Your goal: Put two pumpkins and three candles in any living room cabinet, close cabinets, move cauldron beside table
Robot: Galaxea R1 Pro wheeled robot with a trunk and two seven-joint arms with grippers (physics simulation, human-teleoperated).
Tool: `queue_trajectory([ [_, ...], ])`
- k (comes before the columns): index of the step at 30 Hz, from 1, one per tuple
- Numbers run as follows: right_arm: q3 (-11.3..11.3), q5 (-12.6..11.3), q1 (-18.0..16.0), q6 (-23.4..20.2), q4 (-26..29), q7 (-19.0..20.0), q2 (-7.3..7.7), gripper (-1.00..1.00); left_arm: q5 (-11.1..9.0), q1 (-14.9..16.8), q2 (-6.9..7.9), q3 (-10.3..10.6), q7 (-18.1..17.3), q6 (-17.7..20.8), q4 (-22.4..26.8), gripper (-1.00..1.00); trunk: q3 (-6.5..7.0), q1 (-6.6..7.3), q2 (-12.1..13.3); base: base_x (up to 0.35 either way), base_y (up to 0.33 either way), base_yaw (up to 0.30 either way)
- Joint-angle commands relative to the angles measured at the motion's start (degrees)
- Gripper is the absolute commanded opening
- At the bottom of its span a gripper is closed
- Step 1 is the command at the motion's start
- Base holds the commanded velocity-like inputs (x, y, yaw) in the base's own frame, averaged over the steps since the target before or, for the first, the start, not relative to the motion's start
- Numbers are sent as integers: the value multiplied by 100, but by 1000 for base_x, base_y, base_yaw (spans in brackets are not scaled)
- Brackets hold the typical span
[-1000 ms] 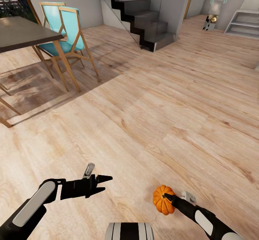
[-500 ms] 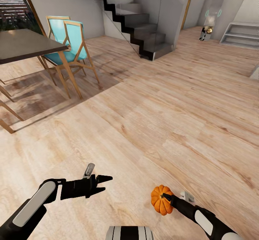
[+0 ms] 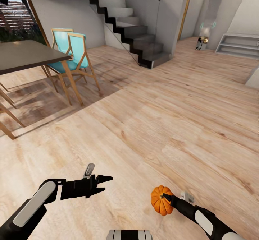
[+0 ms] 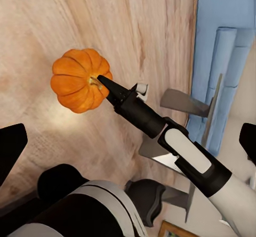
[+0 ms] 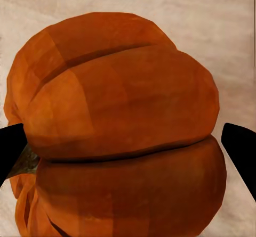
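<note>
In the head view, no writing or label is seen. The right tool (image 3: 166,197) is clamped on a pumpkin (image 3: 160,200), which is held above the wooden floor (image 3: 172,118) low at the robot's right. The left tool (image 3: 104,181) is held out empty over the floor, its fingers spread wide. Far to the left a dark worktop (image 3: 28,55) is flanked by two teal chairs (image 3: 73,53). A staircase (image 3: 133,28) rises at the back, and low grey shelves stand far right. The floor ahead is unobstructed.

In the left wrist view, the pumpkin (image 4: 80,80) is seen gripped at its stem end by the right tool (image 4: 104,82), with the floor (image 4: 106,24) behind it.

In the right wrist view, the pumpkin (image 5: 120,130) is seen close up between two dark fingertips (image 5: 240,152), against the floor (image 5: 213,13).
</note>
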State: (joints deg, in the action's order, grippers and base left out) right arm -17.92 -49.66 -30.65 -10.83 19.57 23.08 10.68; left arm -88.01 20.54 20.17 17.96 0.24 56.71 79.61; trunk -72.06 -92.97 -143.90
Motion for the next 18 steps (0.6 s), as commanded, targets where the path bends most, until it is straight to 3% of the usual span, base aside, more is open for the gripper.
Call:
queue_trajectory([
  [1,-27,-44,-2,-26,2,-14,5,-100,-7,3,4,6,3,7,2,100,19,3,0,0,0,-162],
  [18,-27,-45,-2,-36,2,-14,5,-100,-13,3,1,15,3,7,11,100,395,47,23,0,0,-251],
])
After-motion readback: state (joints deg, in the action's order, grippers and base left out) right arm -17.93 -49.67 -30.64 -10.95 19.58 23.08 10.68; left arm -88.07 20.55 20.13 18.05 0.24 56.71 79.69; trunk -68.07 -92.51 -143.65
